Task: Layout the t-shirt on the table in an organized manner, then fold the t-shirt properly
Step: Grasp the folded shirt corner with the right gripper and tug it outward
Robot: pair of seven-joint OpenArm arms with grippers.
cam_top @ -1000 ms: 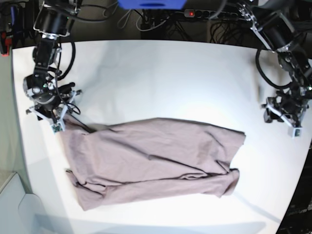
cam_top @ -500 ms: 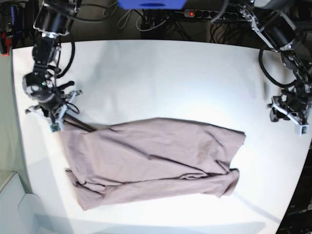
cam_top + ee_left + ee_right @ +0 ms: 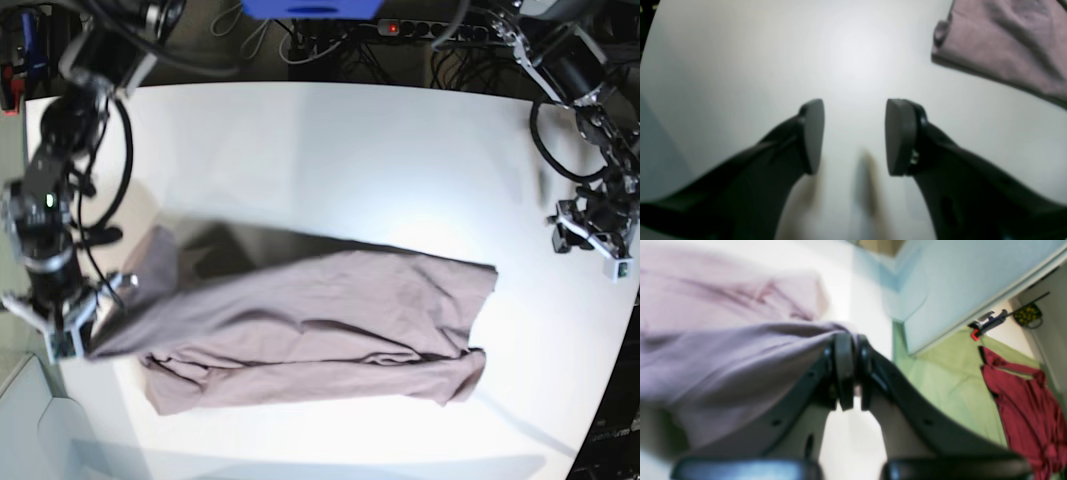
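The mauve-pink t-shirt [image 3: 320, 320] lies crumpled across the front half of the white table [image 3: 350, 150]. Its left end is lifted and stretched toward the table's left edge. My right gripper [image 3: 82, 335] is shut on that end. In the right wrist view its fingers [image 3: 844, 373] pinch a bunched fold of the t-shirt [image 3: 723, 366], which drapes away to the left. My left gripper [image 3: 590, 235] hovers near the table's right edge, apart from the cloth. In the left wrist view it [image 3: 853, 133] stands open over bare table [image 3: 740, 66], with a corner of the t-shirt [image 3: 1007, 40] at the upper right.
Cables and a power strip [image 3: 400, 30] run behind the table's far edge. A pale blue-grey panel [image 3: 30, 420] stands off the front left corner. A dark red cloth [image 3: 1023, 400] lies on the green floor [image 3: 940, 383] beside the table.
My right gripper has shut on the shirt's left end and dragged it left and toward the front, lifting and stretching the cloth. The left arm has drifted slightly toward the right edge.
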